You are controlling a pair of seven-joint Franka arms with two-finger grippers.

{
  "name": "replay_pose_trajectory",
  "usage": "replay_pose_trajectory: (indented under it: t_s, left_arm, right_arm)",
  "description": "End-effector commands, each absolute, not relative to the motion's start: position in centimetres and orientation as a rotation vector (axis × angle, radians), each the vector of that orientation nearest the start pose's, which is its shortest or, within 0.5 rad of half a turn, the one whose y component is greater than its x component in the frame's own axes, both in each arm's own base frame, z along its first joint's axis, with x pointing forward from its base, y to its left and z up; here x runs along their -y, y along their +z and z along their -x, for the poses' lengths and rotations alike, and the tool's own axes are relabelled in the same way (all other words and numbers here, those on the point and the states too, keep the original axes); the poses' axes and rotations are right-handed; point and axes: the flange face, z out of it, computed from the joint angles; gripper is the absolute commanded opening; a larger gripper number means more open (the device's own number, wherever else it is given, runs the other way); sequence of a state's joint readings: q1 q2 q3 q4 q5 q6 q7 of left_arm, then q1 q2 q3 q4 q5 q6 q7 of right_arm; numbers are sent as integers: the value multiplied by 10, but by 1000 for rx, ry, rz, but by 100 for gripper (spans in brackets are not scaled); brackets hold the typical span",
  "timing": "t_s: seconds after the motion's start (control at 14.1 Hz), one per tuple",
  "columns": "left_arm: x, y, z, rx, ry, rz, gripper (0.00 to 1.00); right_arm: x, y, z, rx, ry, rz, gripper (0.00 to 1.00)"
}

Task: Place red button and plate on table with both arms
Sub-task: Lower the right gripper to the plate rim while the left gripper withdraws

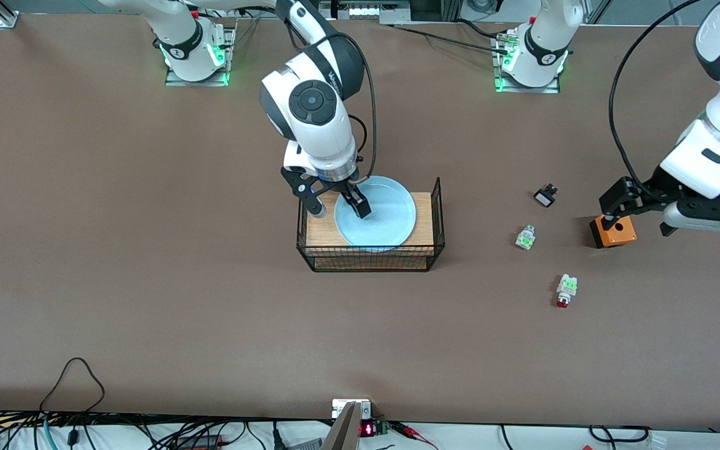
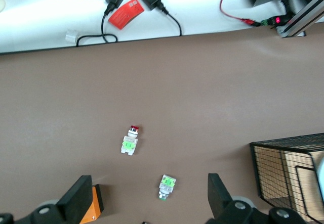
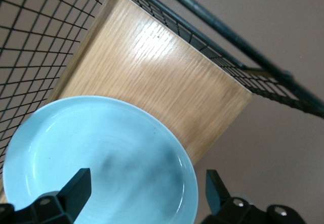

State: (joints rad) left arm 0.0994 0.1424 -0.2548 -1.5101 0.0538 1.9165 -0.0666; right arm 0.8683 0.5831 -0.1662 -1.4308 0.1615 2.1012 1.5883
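The pale-blue plate [image 1: 385, 215] lies on the wooden board [image 1: 319, 232] inside the black wire rack [image 1: 438, 215]. My right gripper [image 1: 338, 206] is open just above the plate's rim at the right arm's end; in the right wrist view [image 3: 146, 186] the plate [image 3: 101, 148] lies under its fingers. The red button [image 1: 564, 292] lies on its side on the brown table [image 1: 147, 250], nearer the front camera than the rack. My left gripper [image 1: 641, 215] is open and empty, in the air beside the orange box [image 1: 613, 231]. In the left wrist view [image 2: 148, 204] the red button [image 2: 130, 140] is apart from the fingers.
A green-white part [image 1: 525, 237] without a red cap lies between the rack and the orange box; it also shows in the left wrist view [image 2: 167, 186]. A small black part [image 1: 545, 196] lies farther from the camera. Cables run along the table's front edge.
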Motion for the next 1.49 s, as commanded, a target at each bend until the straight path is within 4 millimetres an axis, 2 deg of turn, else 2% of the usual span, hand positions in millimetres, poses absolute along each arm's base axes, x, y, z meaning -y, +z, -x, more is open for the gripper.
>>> replay_pose_trajectory:
  t_s: [0.0,0.28,0.36,0.5,0.57,0.64,0.78,0.93,1.14,1.28,1.42]
  left_arm:
    - [75,617,-595,-90,-389,3134,100]
    - [37,623,-567,33,-373,3109,100]
    - [27,624,-566,97,-373,3108,100]
    - [2,630,-563,186,-389,3100,100]
    - [1,633,-563,178,-394,3098,100]
    - [2,634,-562,174,-375,3100,100]
    - [1,628,-565,177,-344,3103,100]
    - [4,626,-565,167,-337,3105,100]
    - [3,621,-568,172,-318,3107,100]
    - [5,621,-577,164,-332,3111,100]
    - [3,610,-589,147,-311,3114,100]
  right_arm:
    - [-495,362,-526,-1383,31,2700,99]
    - [-495,355,-520,-1386,44,2721,71]
    - [-495,354,-520,-1387,45,2722,65]
    - [-495,351,-520,-1389,47,2726,60]
    - [-495,351,-520,-1389,47,2726,54]
    - [-495,351,-520,-1389,47,2726,44]
    - [-495,351,-519,-1375,46,2735,17]
    - [-496,352,-519,-1382,44,2729,4]
    - [-495,355,-520,-1361,42,2734,1]
    - [-494,371,-520,-1344,29,2717,0]
    - [-492,393,-521,-1326,10,2697,0]
